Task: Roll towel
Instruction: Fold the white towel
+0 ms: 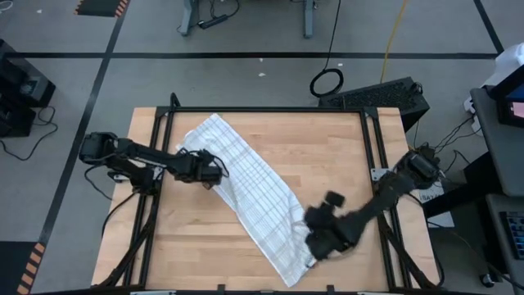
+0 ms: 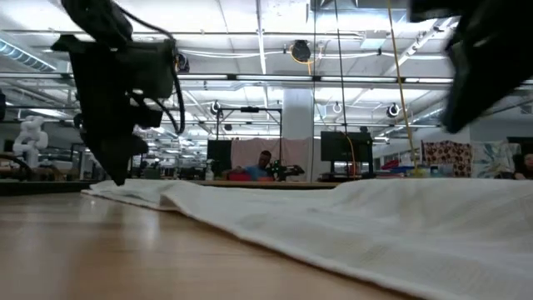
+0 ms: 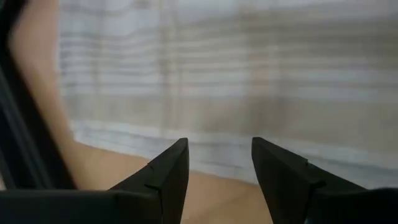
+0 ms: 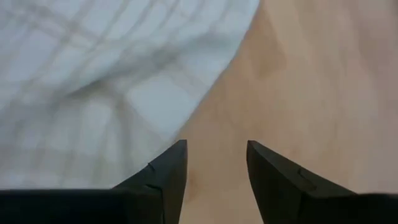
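1. Pale wood makes up the table (image 1: 344, 156), and across it lies the towel (image 1: 254, 197) — a white cloth with fine dark grey check lines, stretched out as a long diagonal band from the far left part of the tabletop down to the near edge right of centre.
2. The towel is spread mostly flat, with some soft wrinkles near its lower end; in the low view it shows as a low, gently rumpled sheet (image 2: 358, 217) on the wood.
3. The left gripper (image 1: 219, 174) sits at the towel's left long edge, near its upper half. In the left wrist view its two dark fingers (image 3: 168, 177) stand apart with bare wood and the towel's hem (image 3: 249, 93) just ahead of them — nothing is between them.
4. The right gripper (image 1: 313, 246) is at the towel's lower right side, close to the near end. In the right wrist view its fingers (image 4: 165, 174) are likewise parted, over bare wood just beside the cloth's curved edge (image 4: 112, 81), and they hold nothing.
5. In the low view a person (image 2: 263, 165) sits well back in the room beyond the table.
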`<action>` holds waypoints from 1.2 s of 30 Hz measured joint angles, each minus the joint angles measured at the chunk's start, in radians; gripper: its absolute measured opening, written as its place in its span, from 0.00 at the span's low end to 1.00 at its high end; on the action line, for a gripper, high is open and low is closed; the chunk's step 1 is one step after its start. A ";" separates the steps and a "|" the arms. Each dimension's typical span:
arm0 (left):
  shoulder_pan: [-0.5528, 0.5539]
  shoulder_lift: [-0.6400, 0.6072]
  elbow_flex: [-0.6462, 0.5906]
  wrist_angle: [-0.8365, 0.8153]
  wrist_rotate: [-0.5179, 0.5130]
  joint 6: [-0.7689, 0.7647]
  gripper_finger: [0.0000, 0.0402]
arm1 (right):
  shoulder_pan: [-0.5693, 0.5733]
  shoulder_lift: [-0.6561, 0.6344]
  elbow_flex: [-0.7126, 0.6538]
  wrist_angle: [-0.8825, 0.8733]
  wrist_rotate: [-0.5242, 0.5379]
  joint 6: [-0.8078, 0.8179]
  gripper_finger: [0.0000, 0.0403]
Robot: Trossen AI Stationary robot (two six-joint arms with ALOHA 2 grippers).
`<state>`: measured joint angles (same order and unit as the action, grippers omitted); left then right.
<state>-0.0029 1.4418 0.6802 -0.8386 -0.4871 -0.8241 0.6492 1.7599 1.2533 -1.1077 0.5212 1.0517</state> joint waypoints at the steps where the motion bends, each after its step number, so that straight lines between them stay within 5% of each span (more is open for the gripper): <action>1: -0.017 -0.011 0.014 -0.007 0.023 -0.005 0.45 | -0.024 0.000 -0.001 0.021 0.003 -0.088 0.38; 8: -0.234 -0.040 0.090 0.128 0.053 -0.050 0.45 | -0.060 -0.026 -0.120 0.296 -0.174 -0.465 0.39; 15: -0.426 0.036 0.092 0.570 0.032 0.052 0.45 | 0.074 -0.113 -0.214 0.364 -0.232 -0.395 0.47; 19: -0.465 0.121 0.091 0.664 0.023 0.101 0.45 | 0.185 -0.129 -0.231 0.362 -0.186 -0.305 0.49; 26: -0.448 0.269 0.092 0.596 0.021 0.137 0.45 | 0.276 -0.085 -0.268 0.338 -0.023 -0.173 0.44; 36: -0.378 0.279 0.099 0.423 0.050 0.219 0.45 | 0.263 -0.077 -0.383 0.615 0.057 -0.260 0.35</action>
<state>-0.3811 1.7204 0.7796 -0.4156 -0.4368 -0.6047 0.9124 1.6833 0.8699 -0.4926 0.5784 0.7920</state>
